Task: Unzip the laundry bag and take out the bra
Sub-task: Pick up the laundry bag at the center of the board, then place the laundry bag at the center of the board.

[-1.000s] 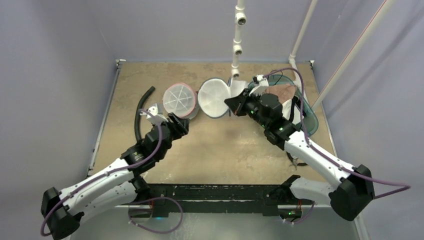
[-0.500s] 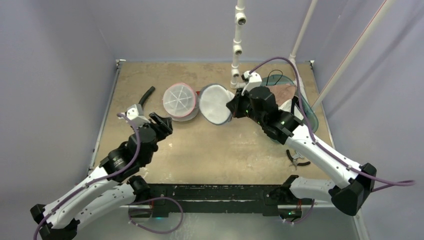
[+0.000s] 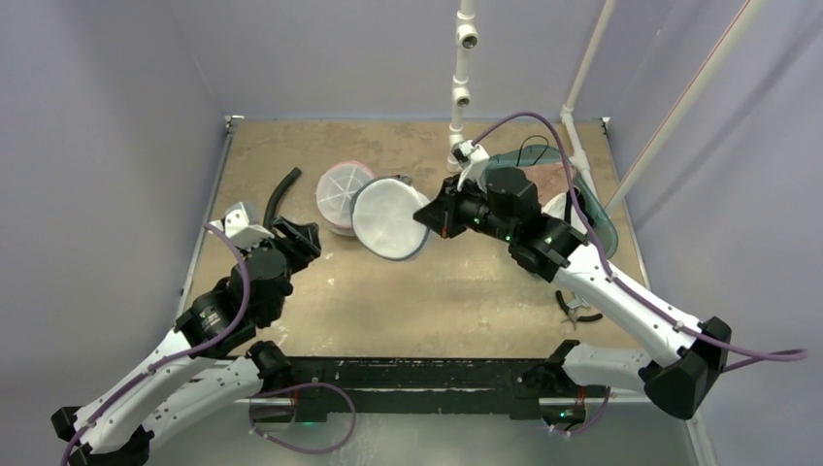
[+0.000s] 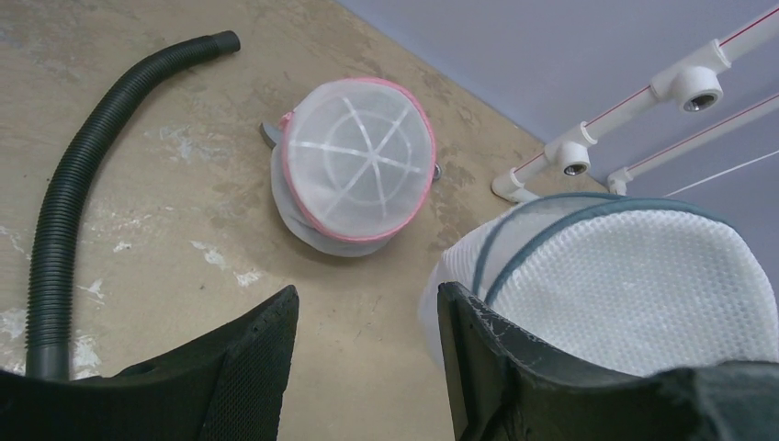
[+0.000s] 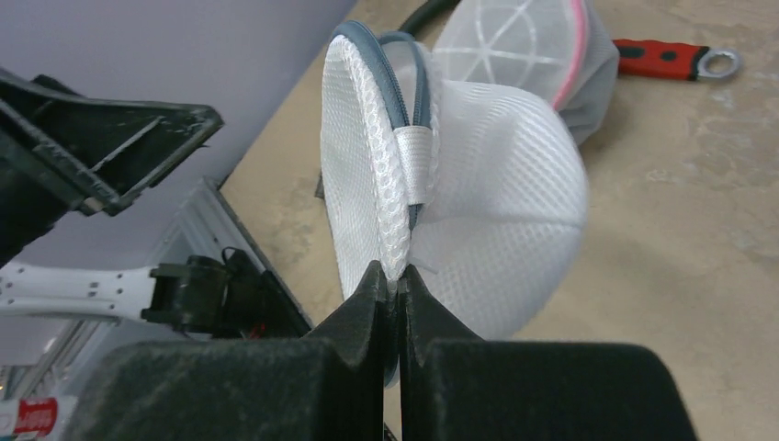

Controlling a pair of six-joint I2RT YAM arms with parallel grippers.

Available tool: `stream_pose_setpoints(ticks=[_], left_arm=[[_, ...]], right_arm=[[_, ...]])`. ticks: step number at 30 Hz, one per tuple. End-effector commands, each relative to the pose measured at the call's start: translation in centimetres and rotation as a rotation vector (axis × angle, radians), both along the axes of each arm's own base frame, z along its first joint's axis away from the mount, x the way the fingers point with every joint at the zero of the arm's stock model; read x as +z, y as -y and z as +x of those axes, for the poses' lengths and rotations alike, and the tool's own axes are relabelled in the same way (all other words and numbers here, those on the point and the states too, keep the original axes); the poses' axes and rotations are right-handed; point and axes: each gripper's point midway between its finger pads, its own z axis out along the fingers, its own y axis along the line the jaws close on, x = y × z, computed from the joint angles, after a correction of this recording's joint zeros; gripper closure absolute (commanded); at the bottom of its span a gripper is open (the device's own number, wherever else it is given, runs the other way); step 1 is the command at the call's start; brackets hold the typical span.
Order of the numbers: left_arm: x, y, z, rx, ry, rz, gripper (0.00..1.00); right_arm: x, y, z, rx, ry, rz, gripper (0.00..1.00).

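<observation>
Laundry bag (image 3: 386, 218) at mid-table (image 3: 437, 291), its right rim pinched in the right gripper (image 3: 428, 214), smaller mesh bag (image 3: 340, 191) just behind and left, partly overlapped, hose (image 3: 276, 199) farther left, left gripper (image 3: 301, 234) beside the hose, pliers (image 3: 576, 309) front right

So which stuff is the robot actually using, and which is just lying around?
For the job:
- grey-trimmed white mesh bag, pinched at its edge by the right gripper
- left gripper, open and empty, close to that bag

Just lying about:
- pink-rimmed mesh bag, untouched
- black hose
- red-handled tool
- pliers
</observation>
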Motion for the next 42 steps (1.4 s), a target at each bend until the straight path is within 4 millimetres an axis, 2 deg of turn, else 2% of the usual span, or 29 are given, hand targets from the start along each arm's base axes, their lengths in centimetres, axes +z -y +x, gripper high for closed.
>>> stream_pose_setpoints(ticks=[1,3,4,7,8,10,14,21,26,34,42], left_arm=[[0.0,-0.2,-0.1,-0.004,-0.004,0.019,0.44],[-0.7,0.0,-0.2,-0.014,-0.017,0.024,0.44],[-1.1,0.2,-0.2,-0.02,-0.022,0.023,0.44],[-2.4,0.9,-0.1,-0.043,-0.041,0.016,0.45],[-2.9,1.2,-0.1,-0.055,-0.049,0.014,0.45],[-3.7,1.9,-0.1,-0.082,-0.062,0.01,0.45],[-4.8,3.4,0.0,-0.148,-0.082,0.02,0.46],[-7.3,6.7,0.1,-0.289,-0.131,0.04,0.47],[-8.8,7.9,-0.1,-0.34,-0.139,0.01,0.48],[-10.6,9.1,-0.2,-0.379,-0.178,0.004,0.49],[-11.9,10.6,-0.3,-0.444,-0.181,-0.013,0.5]], right_arm=[[-0.4,0.0,-2.3,0.055,-0.041,0.075,1.0],[-4.6,0.9,-2.6,0.025,-0.097,0.039,1.0],[-8.4,1.5,-3.3,0.018,-0.15,0.012,1.0],[-15.8,2.4,-4.5,-0.009,-0.255,-0.024,1.0],[-17.5,2.7,-4.8,-0.013,-0.28,-0.037,1.0],[-19.5,3.1,-5.5,-0.016,-0.307,-0.041,1.0],[-19.8,3.4,-5.8,-0.029,-0.308,-0.009,1.0],[-16.8,3.9,-5.0,-0.065,-0.276,0.136,1.0],[-16.0,4.9,-3.7,-0.177,-0.233,0.213,1.0],[-18.6,6.3,-1.3,-0.313,-0.262,0.217,1.0],[-21.3,6.7,0.2,-0.416,-0.343,0.242,1.0]])
